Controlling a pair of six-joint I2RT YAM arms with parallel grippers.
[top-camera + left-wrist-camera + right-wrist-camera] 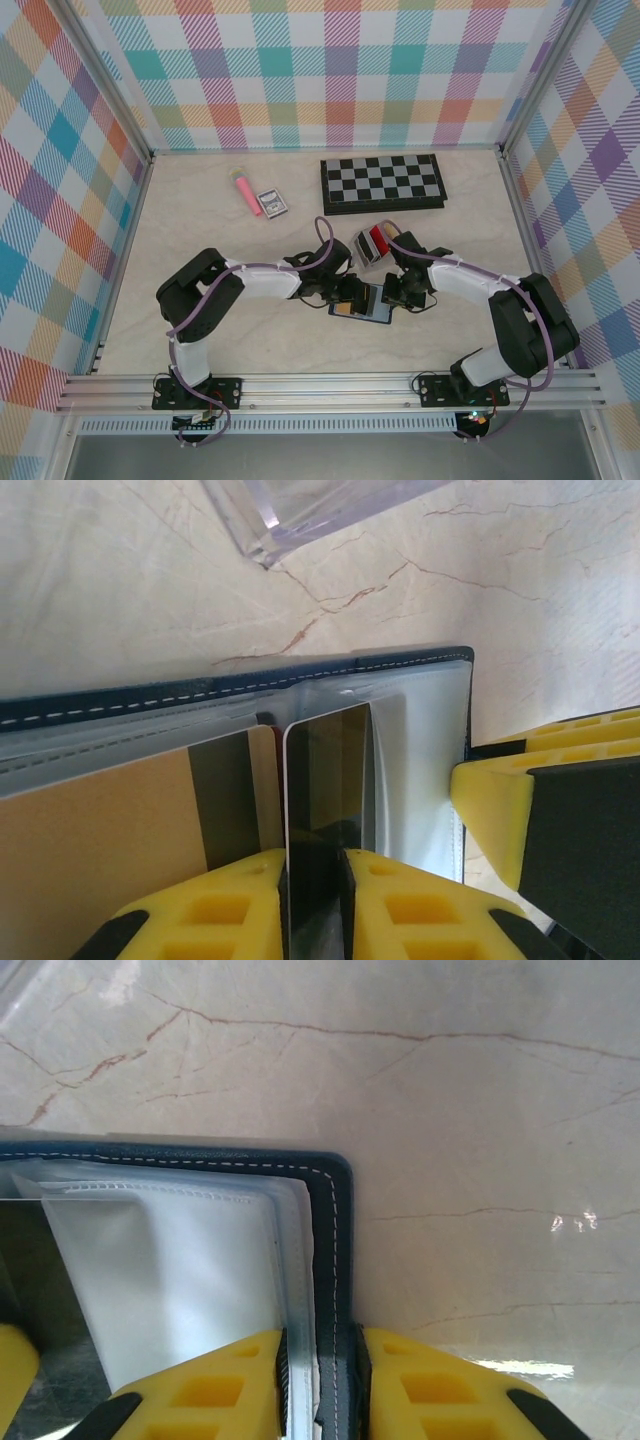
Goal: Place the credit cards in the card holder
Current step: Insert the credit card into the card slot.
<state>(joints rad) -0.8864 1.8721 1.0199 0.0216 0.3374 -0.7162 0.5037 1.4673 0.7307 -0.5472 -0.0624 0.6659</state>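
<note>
**Supervisor:** Report the location of the card holder.

**Operator:** I see the small navy blue folding card holder (372,306) lying open on the marble-pattern bench (200,240). It is between my two arms and just in front of the grey slotted card stand (364,249), which has red cards (378,240) in it. The black-and-white chessboard (383,183) lies farther back, well apart.

**Supervisor:** Report the right hand.

**Operator:** My right hand (320,1385) is pinching the card holder at one corner. Both yellow pads press on the stitched navy edge and on the clear inner sleeves beside it.

**Supervisor:** Report the left hand.

**Operator:** My left hand (313,905) is at the open card holder. A glossy dark brown card (328,770) stands between its yellow fingers (200,920), with its far end over the pale inner pockets. I cannot tell whether the pads press on the card or stand just clear of it. I also cannot tell whether the card sits in a slot.

**Supervisor:** Any other cards at the holder?

**Operator:** One. A yellow-orange card (100,840) with a dark stripe lies on the card holder, just beside the dark brown card.
</note>
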